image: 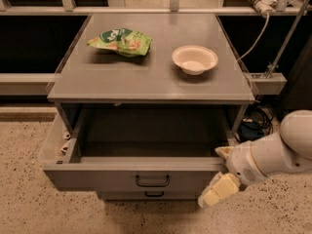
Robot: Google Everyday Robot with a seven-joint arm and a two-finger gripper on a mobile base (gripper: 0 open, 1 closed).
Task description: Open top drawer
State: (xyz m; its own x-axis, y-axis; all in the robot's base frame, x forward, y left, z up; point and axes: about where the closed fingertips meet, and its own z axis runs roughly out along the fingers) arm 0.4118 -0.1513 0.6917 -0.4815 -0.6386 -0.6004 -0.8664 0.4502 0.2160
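The grey cabinet [146, 77] stands with its top drawer [97, 177] pulled well out. The gripper [219, 172] hangs at the drawer front's right corner, fingers spread, holding nothing, apart from the black loop handle [152, 181]. The opening appears complete; next likely comes a clean retreat without nudging the front.

Bag [120, 40] left of bowl [194, 58] on cabinet [146, 79]; gripper [220, 173] seemingly at right end of top drawer [97, 177]

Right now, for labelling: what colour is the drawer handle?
Black handle, camera view; claw by drawer, right side.
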